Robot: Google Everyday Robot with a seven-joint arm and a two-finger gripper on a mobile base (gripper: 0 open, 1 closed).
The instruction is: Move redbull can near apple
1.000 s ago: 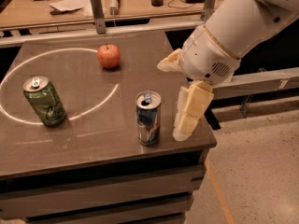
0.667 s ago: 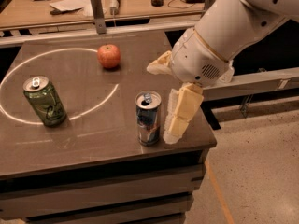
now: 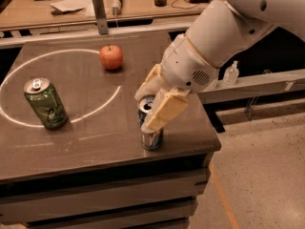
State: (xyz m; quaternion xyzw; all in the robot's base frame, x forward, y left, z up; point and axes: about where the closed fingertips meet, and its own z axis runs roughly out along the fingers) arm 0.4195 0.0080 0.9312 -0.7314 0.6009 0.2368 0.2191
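The redbull can (image 3: 153,137) is found upright close to the front right corner of the desk (image 3: 95,142), its long axis vertical. The gripper (image 3: 145,109) is set about the upper half of the can, reached in from the right edge, so that only the rim and the lower band of the can are seen. Whether the can is clamped or merely enclosed cannot be told.

The apple (image 3: 111,57) is placed toward the back edge, about midway along it and well apart from the can. From the gripper it lies back and to the left, and the coming move is judged to turn on that diagonal. The can is best kept upright and carried along it, then set down just beside the apple.

A green can (image 3: 45,104) is stood near the left edge, off that path.
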